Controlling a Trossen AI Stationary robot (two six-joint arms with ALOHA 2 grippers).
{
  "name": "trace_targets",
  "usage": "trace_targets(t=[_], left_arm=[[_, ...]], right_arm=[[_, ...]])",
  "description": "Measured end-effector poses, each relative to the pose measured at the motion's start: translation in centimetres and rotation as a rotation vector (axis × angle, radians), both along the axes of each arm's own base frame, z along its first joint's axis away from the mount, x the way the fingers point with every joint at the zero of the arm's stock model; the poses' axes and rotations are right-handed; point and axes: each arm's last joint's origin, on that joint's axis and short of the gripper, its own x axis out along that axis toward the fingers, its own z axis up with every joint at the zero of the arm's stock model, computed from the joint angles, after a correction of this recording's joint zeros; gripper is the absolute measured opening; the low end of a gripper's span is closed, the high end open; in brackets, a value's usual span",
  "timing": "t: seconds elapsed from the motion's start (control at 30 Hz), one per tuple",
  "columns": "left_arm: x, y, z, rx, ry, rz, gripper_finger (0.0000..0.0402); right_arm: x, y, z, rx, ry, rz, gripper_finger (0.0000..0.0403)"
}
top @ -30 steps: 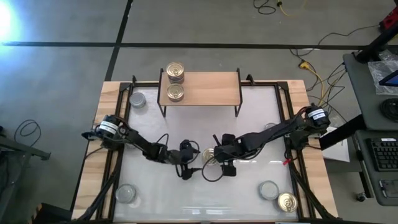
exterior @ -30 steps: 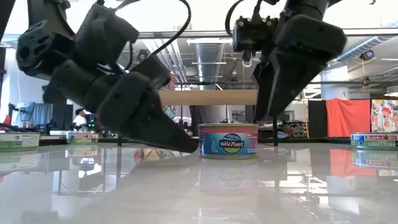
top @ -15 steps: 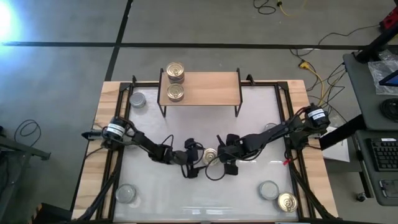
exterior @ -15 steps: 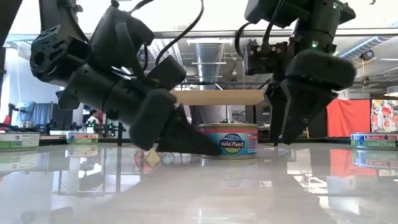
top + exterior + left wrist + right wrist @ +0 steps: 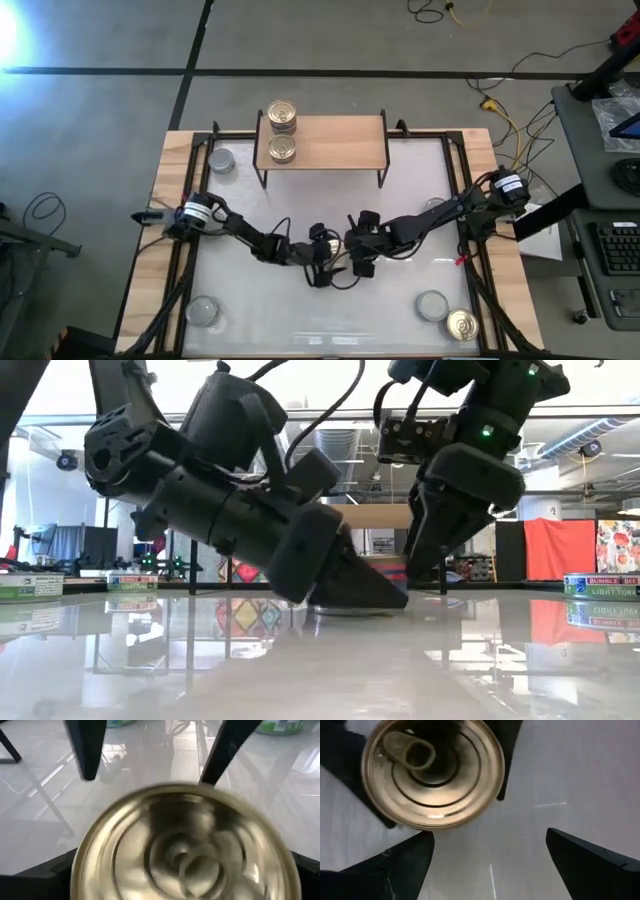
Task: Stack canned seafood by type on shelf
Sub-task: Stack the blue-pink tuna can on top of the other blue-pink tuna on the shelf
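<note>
Overhead, both end effectors meet at mid-bench: left end effector (image 5: 322,262) and right end effector (image 5: 358,258) flank a gold-lidded tin (image 5: 338,256). Two gold tins (image 5: 283,118) sit on the shelf (image 5: 340,143). At bench level, the left arm hides most of that tin. Left wrist: fingers (image 5: 37,877) spread around the tin (image 5: 186,845). Right wrist: fingers (image 5: 590,860) apart, tin (image 5: 434,772) just beyond.

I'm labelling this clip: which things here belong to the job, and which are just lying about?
Job:
round gold-lidded metal tins
round silver-lidded metal tins
low wooden-topped shelf with black legs
left end effector
right end effector

Lying about:
yellow cable on the floor
black keyboard
</note>
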Motion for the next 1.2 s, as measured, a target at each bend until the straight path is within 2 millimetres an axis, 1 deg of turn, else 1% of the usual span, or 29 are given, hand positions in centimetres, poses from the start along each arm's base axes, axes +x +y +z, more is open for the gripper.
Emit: trace_targets(t=[0.2,0.4,0.67,0.97,1.2], left_arm=[[0.0,-0.3,0.3,-0.012,-0.002,-0.039,0.0400],[-0.1,-0.3,0.2,-0.007,0.023,-0.041,0.0394],[-0.5,-0.3,0.7,-0.003,0.029,-0.082,0.0399],[-2.2,0.1,1.3,0.015,0.038,-0.092,0.0399],[-3.1,0.1,0.9,0.013,0.052,-0.104,0.0399]], right_arm=[[0.0,-0.2,0.0,-0.023,-0.011,-0.007,0.0373],[0.0,-0.2,-0.1,-0.030,-0.001,0.004,0.0373],[-0.1,-0.1,-0.1,-0.021,0.001,0.003,0.0373],[-0.1,0.0,-0.2,0.031,0.008,-0.003,0.0373],[-0.1,0.0,-0.1,0.031,0.004,0.001,0.0373]])
